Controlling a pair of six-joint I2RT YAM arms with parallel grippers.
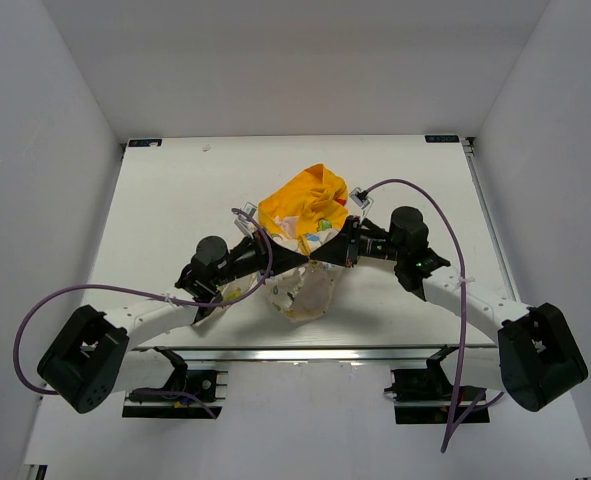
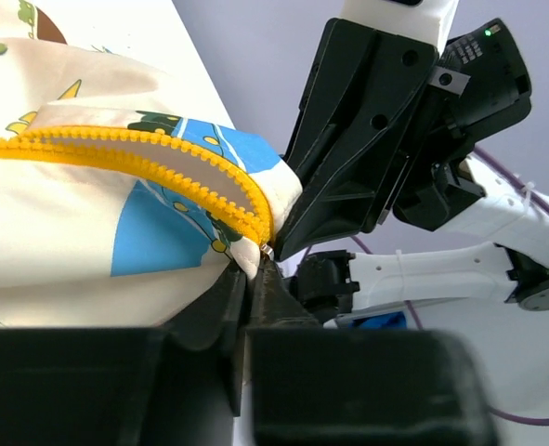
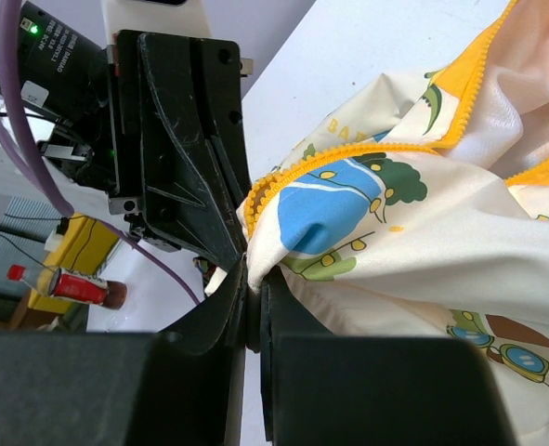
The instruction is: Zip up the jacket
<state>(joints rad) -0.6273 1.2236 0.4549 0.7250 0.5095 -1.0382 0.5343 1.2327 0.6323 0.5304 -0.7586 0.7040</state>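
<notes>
At centre of the top view, on the white table (image 1: 165,200), the jacket (image 1: 305,210) lies bunched, yellow lining uppermost, cream print toward the lower edge. At its middle the left gripper (image 1: 295,262) and right gripper (image 1: 327,258) meet tip to tip. Left wrist view: jaws pinched narrow on cream fabric where the curving zipper teeth (image 2: 163,163) end. Right wrist view: jaws likewise closed on a fabric fold, mid-frame.

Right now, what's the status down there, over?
Both shut: left end effector, right end effector, on jacket edge by zipper. Jacket bunched mid-table, zipper unzipped. Tips nose to nose, crowding each other.
</notes>
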